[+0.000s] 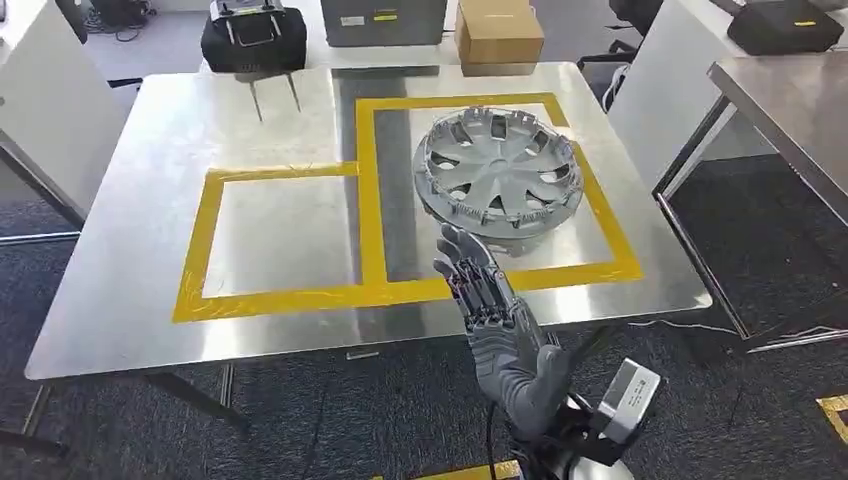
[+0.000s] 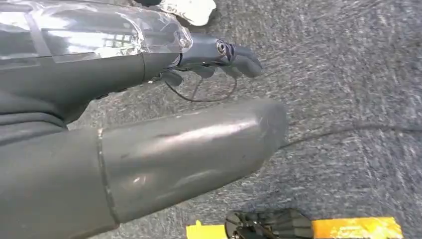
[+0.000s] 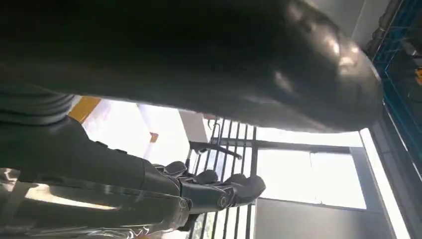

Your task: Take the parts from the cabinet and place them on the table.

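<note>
No readable brand or writing anywhere that I can make out: the cardboard box (image 1: 499,30) at the far edge has a pale label but it's way too small to read, and the dark bag (image 1: 254,38) next to it is the same story. The part itself is a silver-grey plastic hubcap (image 1: 498,168), round, with curved spokes and little clips around the rim, and it looks like there's a second one stacked under it. It sits on the counter (image 1: 130,260) inside the right-hand square of yellow tape (image 1: 366,200); the left square has nothing but bare metal in it. The counter top is brushed shiny steel with streaky reflections, and the tape is scuffed and wrinkly along the near edge. The right robot hand (image 1: 490,310) hovers over the near edge of the counter just in front of the hubcap, not touching it, fingers stretched out and spread, holding nothing. It's got dark segmented fingers and a grey ribbed cover on the palm. In the right wrist view that same hand is mostly a dark glossy thumb (image 3: 278,64) with darker fingers (image 3: 234,191) extended against a bright background with black bars. The left robot hand (image 2: 164,134) hangs over speckled grey carpet (image 2: 348,74), with a smooth grey thumb, clear plastic wrap on the fingers' cover, fingers (image 2: 234,55) straight and nothing in it. A thin black cable (image 2: 348,130) lies on the carpet.
</note>
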